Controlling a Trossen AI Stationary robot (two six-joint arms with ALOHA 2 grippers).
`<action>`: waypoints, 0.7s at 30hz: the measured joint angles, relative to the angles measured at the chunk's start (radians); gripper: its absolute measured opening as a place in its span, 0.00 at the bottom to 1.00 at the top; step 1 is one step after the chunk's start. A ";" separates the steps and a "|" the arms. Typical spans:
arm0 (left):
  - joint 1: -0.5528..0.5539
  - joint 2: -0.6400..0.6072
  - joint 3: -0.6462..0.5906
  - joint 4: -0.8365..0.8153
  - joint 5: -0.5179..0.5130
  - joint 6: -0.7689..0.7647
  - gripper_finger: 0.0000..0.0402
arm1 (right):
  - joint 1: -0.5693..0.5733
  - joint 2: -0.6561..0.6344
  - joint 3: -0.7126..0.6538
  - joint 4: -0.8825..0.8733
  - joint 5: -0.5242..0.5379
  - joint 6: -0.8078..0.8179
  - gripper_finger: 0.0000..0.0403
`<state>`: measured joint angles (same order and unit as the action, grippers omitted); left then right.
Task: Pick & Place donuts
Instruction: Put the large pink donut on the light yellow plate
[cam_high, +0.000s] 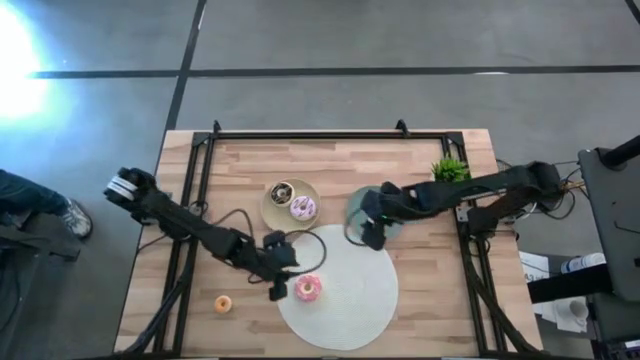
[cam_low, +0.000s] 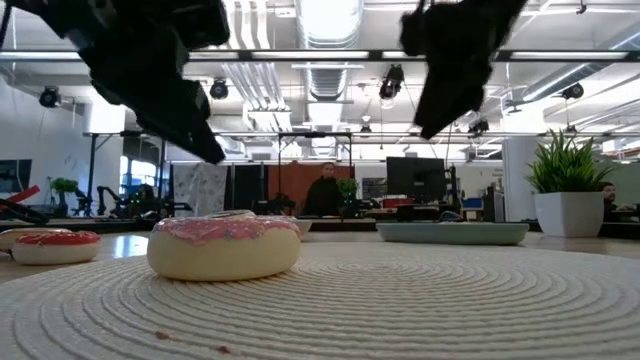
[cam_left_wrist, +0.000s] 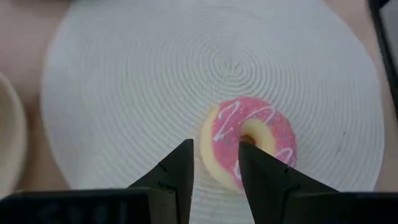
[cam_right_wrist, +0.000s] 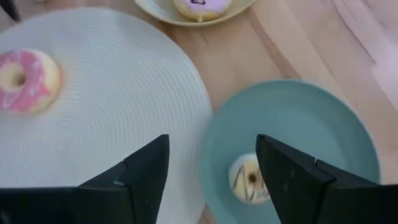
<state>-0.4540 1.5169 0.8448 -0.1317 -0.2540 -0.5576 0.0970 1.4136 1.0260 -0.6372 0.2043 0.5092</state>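
Observation:
A bright pink donut (cam_high: 308, 288) (cam_left_wrist: 250, 142) (cam_low: 225, 245) lies flat on the white round mat (cam_high: 345, 290). My left gripper (cam_high: 279, 274) (cam_left_wrist: 216, 167) is open and hangs just above the donut's left side, clear of it in the low view. A chocolate donut (cam_high: 281, 192) and a pale pink-white donut (cam_high: 303, 208) lie on the beige plate (cam_high: 272, 208). My right gripper (cam_high: 368, 232) (cam_right_wrist: 211, 167) is open, raised over the teal plate (cam_right_wrist: 323, 124), which holds a cream mini donut (cam_right_wrist: 249, 180). An orange mini donut (cam_high: 223, 304) rests on the table.
A potted plant (cam_high: 450, 168) (cam_low: 568, 195) stands at the table's far right. A black frame (cam_high: 300, 136) runs along the table's far and side edges. Cables trail behind the left arm. A person (cam_low: 325, 190) stands far off in the room.

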 joint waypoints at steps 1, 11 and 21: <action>0.001 0.025 0.021 -0.001 0.002 -0.028 0.26 | 0.012 -0.025 -0.021 -0.001 0.011 0.013 0.57; 0.002 0.171 0.154 -0.070 0.033 -0.077 0.41 | 0.082 -0.171 -0.153 0.003 0.087 0.083 0.57; 0.007 0.266 0.185 -0.099 0.052 -0.176 0.43 | 0.101 -0.195 -0.178 0.016 0.087 0.060 0.57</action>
<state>-0.4472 1.7833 1.0293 -0.2305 -0.2024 -0.7338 0.1979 1.2191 0.8482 -0.6212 0.2916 0.5691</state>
